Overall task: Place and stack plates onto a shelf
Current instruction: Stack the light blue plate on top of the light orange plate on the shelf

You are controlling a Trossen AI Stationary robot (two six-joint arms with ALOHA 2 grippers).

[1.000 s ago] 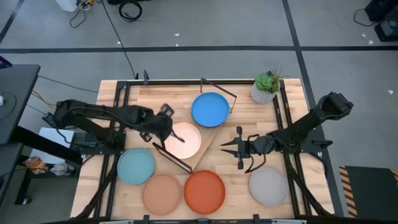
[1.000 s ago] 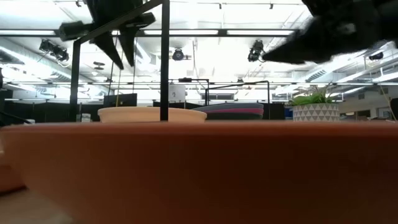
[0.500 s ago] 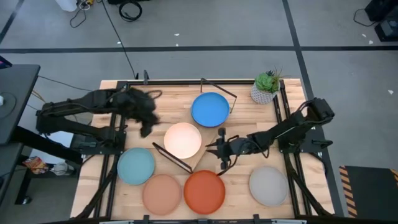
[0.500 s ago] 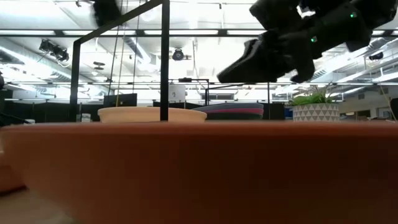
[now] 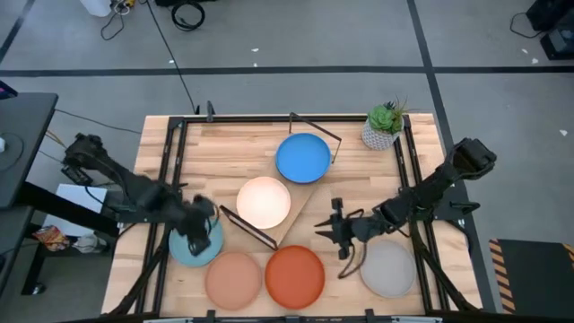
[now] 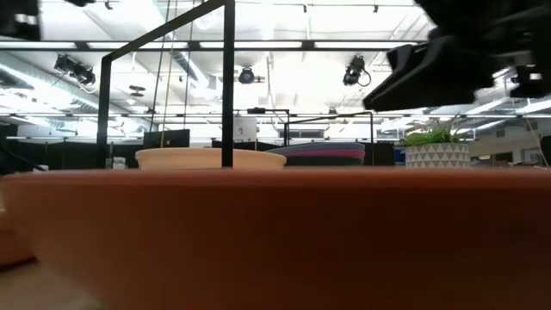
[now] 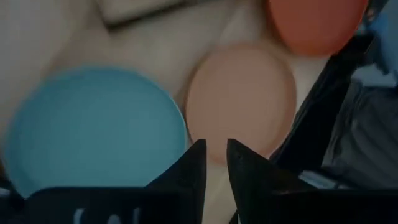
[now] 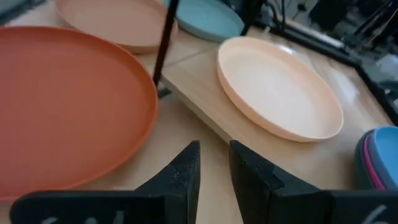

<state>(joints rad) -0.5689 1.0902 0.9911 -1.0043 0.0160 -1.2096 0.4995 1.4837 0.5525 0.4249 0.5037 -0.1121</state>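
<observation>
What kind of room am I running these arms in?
Likely a lab or workshop: long ceiling strip lights in an open hall, loose cables on a taped grey floor, and a wooden table on black framing.

Two slim robot arms, matte black throughout, are built from jointed tubular segments with bulkier rounded housings at the joints. The left pincer (image 7: 214,165) ends in two flat, dark, tapering fingers. The right pincer (image 8: 213,163) has the same black finger pair.
</observation>
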